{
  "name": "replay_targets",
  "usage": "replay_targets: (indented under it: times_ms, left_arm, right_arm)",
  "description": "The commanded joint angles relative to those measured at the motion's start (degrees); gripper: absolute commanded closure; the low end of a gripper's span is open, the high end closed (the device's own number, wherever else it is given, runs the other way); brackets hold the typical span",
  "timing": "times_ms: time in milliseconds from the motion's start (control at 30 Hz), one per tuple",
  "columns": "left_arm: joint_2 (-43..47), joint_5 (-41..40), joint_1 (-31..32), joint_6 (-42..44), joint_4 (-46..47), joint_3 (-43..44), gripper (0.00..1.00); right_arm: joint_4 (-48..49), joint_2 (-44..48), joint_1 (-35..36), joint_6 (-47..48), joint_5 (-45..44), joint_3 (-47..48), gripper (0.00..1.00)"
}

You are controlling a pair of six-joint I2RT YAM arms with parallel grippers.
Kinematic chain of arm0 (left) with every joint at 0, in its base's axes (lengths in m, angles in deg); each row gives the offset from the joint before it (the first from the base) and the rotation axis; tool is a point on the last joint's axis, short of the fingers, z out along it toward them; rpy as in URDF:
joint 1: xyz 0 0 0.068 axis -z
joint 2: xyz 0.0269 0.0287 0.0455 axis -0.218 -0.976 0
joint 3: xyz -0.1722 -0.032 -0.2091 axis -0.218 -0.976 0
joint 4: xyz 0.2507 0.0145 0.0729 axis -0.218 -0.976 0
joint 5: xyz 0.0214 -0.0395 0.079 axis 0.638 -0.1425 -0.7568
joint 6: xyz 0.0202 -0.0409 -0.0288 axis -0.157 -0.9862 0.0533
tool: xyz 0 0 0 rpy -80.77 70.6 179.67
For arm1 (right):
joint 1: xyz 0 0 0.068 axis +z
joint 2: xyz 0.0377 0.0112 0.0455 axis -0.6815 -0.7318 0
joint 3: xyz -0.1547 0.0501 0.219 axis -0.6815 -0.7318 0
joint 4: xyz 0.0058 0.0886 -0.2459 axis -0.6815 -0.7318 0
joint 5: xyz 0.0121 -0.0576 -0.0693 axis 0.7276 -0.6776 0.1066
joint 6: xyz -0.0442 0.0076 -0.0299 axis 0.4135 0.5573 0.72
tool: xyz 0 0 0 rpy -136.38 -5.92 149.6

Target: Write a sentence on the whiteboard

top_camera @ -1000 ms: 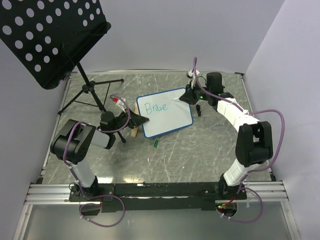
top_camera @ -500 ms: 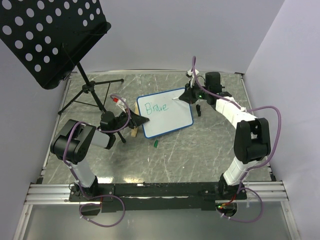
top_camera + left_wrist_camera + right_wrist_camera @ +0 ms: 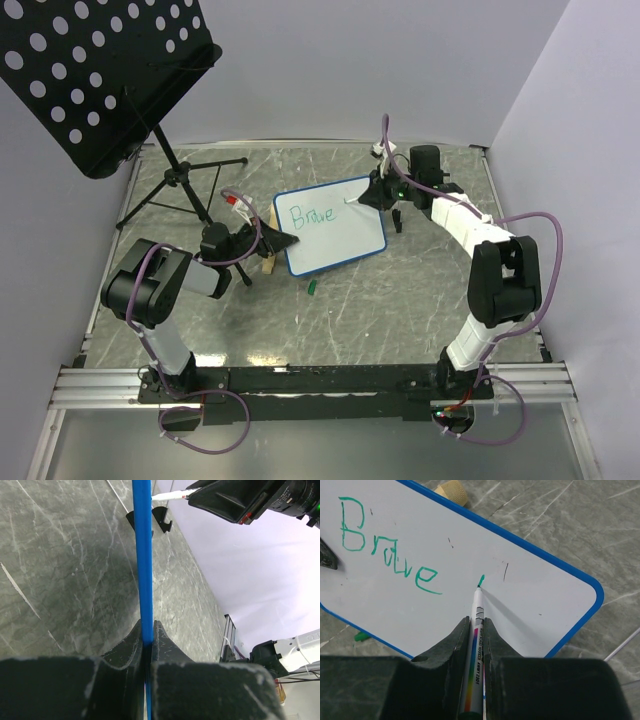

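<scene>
The whiteboard (image 3: 335, 228) lies mid-worktop. The left gripper (image 3: 148, 639) is clamped on the blue rim at the board's left edge. The right gripper (image 3: 476, 630) is clamped on a marker (image 3: 477, 602), its tip touching the board just right of the sentence (image 3: 387, 555), which reads "Brave". The left wrist view shows the board edge-on, so the writing is hidden there.

Light was bright and even. On the whiteboard (image 3: 535, 605), the marker (image 3: 477, 611) threw a soft grey shadow just right of its tip. Below the whiteboard in both wrist views, the foreground was dark and blurred.
</scene>
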Motion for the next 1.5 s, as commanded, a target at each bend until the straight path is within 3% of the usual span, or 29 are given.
replay_targets:
  times_ms: [0,400,1033,1467]
  left_arm:
    - [2.16,0.98,0.40,0.86,10.16,2.01,0.99]
    - [1.28,1.07,0.40,0.51,10.77,2.27,0.99]
    - [1.46,1.42,0.40,0.33,11.30,1.75,0.99]
    - [1.11,1.42,0.40,0.15,11.48,2.19,0.99]
  right_arm:
    - [-1.59,1.42,0.37,2.56,0.87,-0.24,1.00]
    - [-3.18,4.24,0.64,4.15,1.84,-4.11,1.00]
    - [-0.98,0.38,0.55,0.02,1.31,2.83,1.00]
    - [-1.86,-0.68,0.55,0.37,0.52,2.04,1.00]
